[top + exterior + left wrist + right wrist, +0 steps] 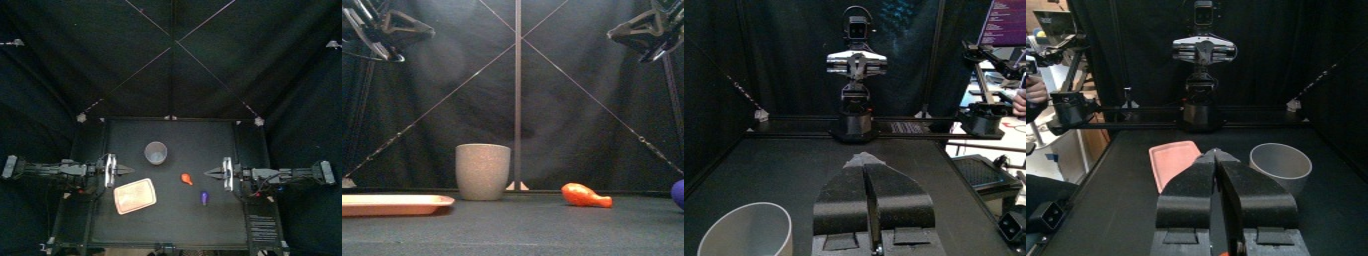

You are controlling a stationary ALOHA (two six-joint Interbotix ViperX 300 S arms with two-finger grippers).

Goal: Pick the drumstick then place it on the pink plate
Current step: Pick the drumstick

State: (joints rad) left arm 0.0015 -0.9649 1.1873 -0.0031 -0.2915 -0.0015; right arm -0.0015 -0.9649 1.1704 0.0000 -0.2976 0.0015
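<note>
The drumstick (186,179) lies flat on the table (160,228) about at its middle, a shade toward the right edge; the front view shows its thick end toward the left edge. The plate (135,196) lies near it, toward the left edge and a little closer to the front edge, not touching it. The cup (156,152) stands further back. A purple toy (203,197) lies near the drumstick, toward the front right corner. Both arms hang high over their own edges, and the left gripper (867,160) and right gripper (1217,153) each have the jaws pressed together on nothing, so the pick is not yet begun. The right gripper looks the nearer and would likely serve best. It should spread its jaws first, then come straight down over the thick end with the jaws set across the drumstick's length, since the thin end may slip out. It should keep to the side away from the purple toy to avoid nudging it. After closing, it should lift well clear before crossing toward the left edge, then lower the drumstick inside the plate's rim and let go low, so it does not roll off.
</note>
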